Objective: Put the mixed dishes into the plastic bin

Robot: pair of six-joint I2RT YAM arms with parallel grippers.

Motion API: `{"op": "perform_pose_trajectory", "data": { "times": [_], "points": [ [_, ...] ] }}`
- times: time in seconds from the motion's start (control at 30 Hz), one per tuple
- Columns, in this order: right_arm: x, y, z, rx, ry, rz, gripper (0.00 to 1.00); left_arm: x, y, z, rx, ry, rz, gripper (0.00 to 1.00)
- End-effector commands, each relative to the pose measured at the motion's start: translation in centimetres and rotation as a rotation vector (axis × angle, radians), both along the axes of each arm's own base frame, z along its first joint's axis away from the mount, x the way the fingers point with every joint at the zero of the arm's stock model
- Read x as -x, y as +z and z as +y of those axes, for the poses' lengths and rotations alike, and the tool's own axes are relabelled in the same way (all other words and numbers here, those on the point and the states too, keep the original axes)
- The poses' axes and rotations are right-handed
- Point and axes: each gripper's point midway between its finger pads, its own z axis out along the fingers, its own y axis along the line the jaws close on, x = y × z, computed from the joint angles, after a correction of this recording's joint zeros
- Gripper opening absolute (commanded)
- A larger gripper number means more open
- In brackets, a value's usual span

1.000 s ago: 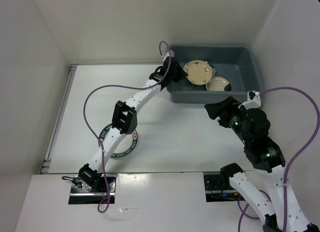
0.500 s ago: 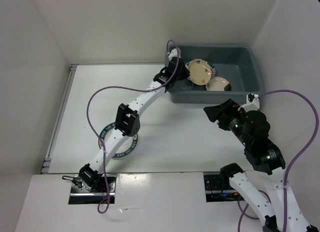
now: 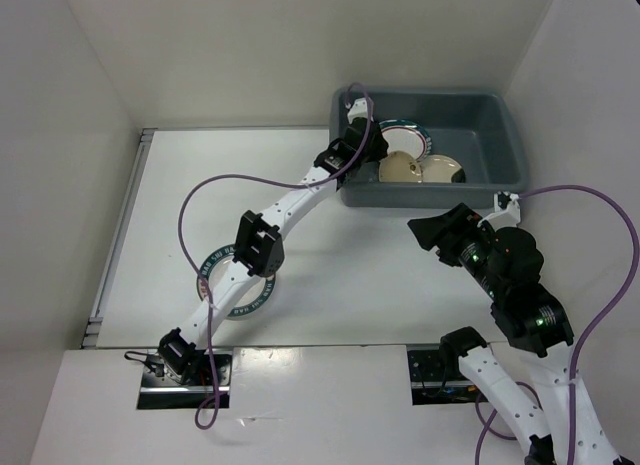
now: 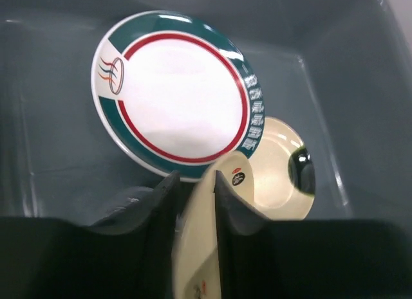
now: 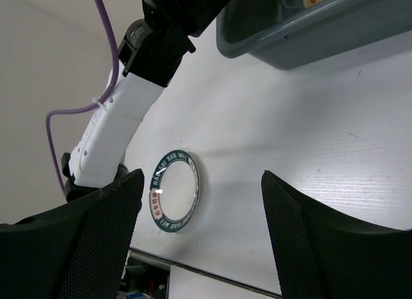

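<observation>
The plastic bin (image 3: pixel 495 120) stands at the back right of the table. My left gripper (image 3: pixel 366 153) reaches over its left wall. In the left wrist view its jaws (image 4: pixel 196 178) stand slightly parted around the rim of a beige plate (image 4: pixel 199 247), with a gap showing at the left finger. That beige plate (image 3: pixel 400 169) leans low in the bin, beside a second beige plate (image 3: pixel 441 169) and in front of a white plate with a teal rim (image 3: pixel 405 138). Another lettered-rim plate (image 3: pixel 240 283) lies on the table, partly under the left arm. My right gripper (image 3: pixel 432 230) hovers open and empty in front of the bin.
The right wrist view shows the lettered-rim plate (image 5: pixel 175 191) between its wide-apart fingers, the left arm (image 5: pixel 122 132) above it, and the bin's front wall (image 5: pixel 335 29) at top right. White walls close the table in. A purple cable (image 3: pixel 215 185) loops over the left arm.
The left gripper moved only slightly over the bin, and the beige plate still leans inside. Its jaws have parted from tight shut. The right arm barely moved.
</observation>
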Motion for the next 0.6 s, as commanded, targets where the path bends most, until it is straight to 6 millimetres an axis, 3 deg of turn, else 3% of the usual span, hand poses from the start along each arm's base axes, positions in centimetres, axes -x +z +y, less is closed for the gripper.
{"op": "perform_pose_trajectory", "data": {
  "times": [0.0, 0.1, 0.13, 0.27, 0.3, 0.37, 0.4, 0.43, 0.5, 0.53, 0.57],
  "points": [
    [0.3, 0.0, -0.1, 0.012, 0.008, -0.006, 0.79, -0.6, 4.4, -0.1, 0.033, 0.024, -0.118, 0.39],
    [0.3, 0.0, 0.0, 0.018, 0.02, -0.008, 0.79, -0.8, 4.9, 0.3, 0.025, 0.044, -0.134, 0.45],
    [0.3, 0.0, 0.0, 0.018, 0.02, -0.008, 0.79, -0.8, 6.0, 0.4, 0.027, 0.043, -0.153, 0.52],
    [0.4, 0.0, 0.2, 0.024, 0.031, -0.011, 0.79, -0.5, 9.3, 1.0, 0.048, 0.054, -0.199, 0.63],
    [0.4, 0.2, 0.3, 0.027, 0.042, -0.023, 0.79, 0.2, 12.9, 1.3, 0.087, 0.045, -0.24, 0.65],
    [0.3, 0.4, 0.3, 0.034, 0.044, -0.036, 0.79, 1.4, 16.6, 1.3, 0.128, 0.006, -0.279, 0.71],
    [0.1, 0.5, 0.5, 0.032, 0.053, -0.035, 0.79, 2.6, 19.7, 2.1, 0.147, -0.002, -0.301, 0.74],
    [0.1, 0.4, 0.5, 0.042, 0.056, -0.039, 0.79, 3.3, 21.1, 2.3, 0.154, -0.017, -0.306, 0.76],
    [0.0, 1.3, 1.1, 0.048, 0.093, -0.073, 0.79, 5.2, 25.5, 4.6, 0.185, -0.046, -0.303, 0.76],
    [-0.2, 0.9, 1.4, 0.06, 0.112, -0.061, 0.79, 5.2, 26.2, 6.0, 0.175, -0.044, -0.291, 0.76],
    [-0.4, 0.9, 1.7, 0.085, 0.139, -0.073, 0.79, 4.9, 22.7, 6.1, 0.109, -0.032, -0.203, 0.76]
  ]
}}
